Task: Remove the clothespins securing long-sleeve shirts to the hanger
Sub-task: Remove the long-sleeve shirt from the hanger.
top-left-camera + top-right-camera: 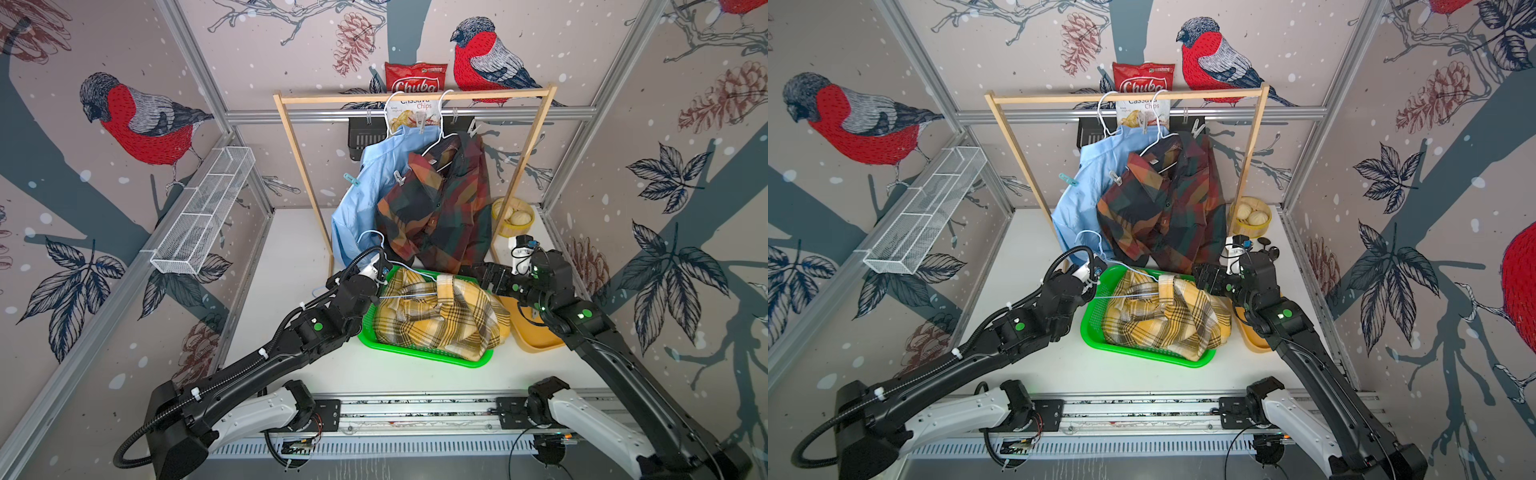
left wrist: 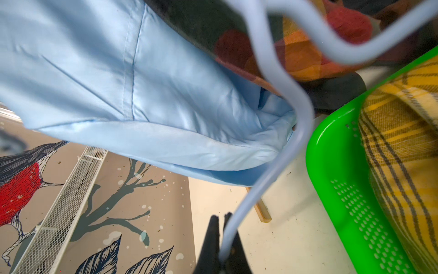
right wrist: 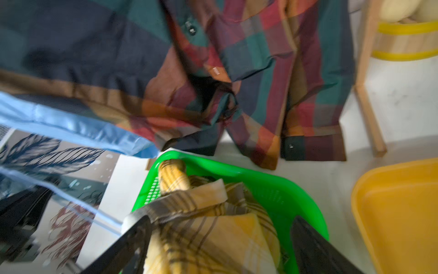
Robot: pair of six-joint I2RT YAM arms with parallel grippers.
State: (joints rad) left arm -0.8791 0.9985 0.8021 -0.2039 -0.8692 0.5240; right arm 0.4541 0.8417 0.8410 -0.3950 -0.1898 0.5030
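A light blue shirt (image 1: pixel 365 195) and a dark plaid shirt (image 1: pixel 440 208) hang on white hangers from the wooden rack (image 1: pixel 415 99). A teal clothespin (image 1: pixel 352 179) and a pale clothespin (image 1: pixel 399 178) grip the blue shirt. Another pale clothespin (image 1: pixel 422 122) sits near the hanger hooks. The yellow plaid flannel (image 1: pixel 440 320) lies in the green basket (image 1: pixel 415 353). My left gripper (image 2: pixel 222 220) is shut on a pale blue wire hanger (image 2: pixel 301 123) at the basket's far left corner. My right gripper (image 3: pixel 220 220) stands open just above the flannel's far right edge.
A yellow tray (image 1: pixel 536 336) lies right of the basket, under my right arm. A bamboo steamer with buns (image 1: pixel 513 218) stands by the rack's right leg. A chip bag (image 1: pixel 415 81) hangs behind the rack, and a wire mesh shelf (image 1: pixel 203 212) is on the left wall.
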